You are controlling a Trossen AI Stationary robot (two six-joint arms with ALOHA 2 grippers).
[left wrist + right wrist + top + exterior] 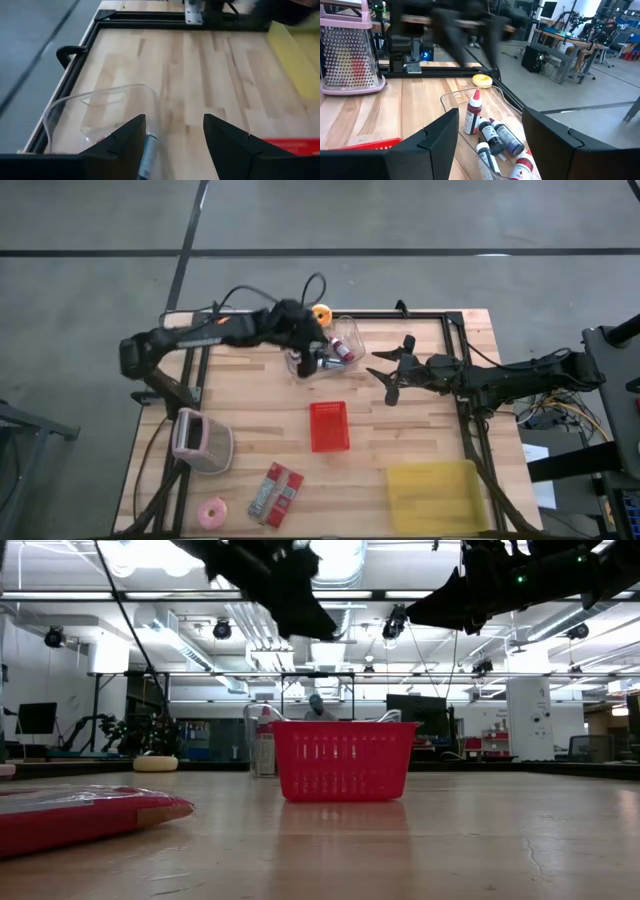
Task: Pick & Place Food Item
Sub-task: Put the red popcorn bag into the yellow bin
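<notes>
Left pincer, jaws apart and empty, hovers over the clear tray of small bottles at the bench's far edge; the right pincer, also open, waits just beyond the tray's opposite side.

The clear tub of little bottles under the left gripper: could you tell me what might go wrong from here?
1. The left gripper, open, hangs right over the clear tub's rim; coming down there might catch the wall and tip or drag it.
2. The bottles lie heaped against each other, so a grab could nudge neighbours or lift two.
3. The right gripper, also open, waits close beside the tub; the arms could crowd each other.
</notes>
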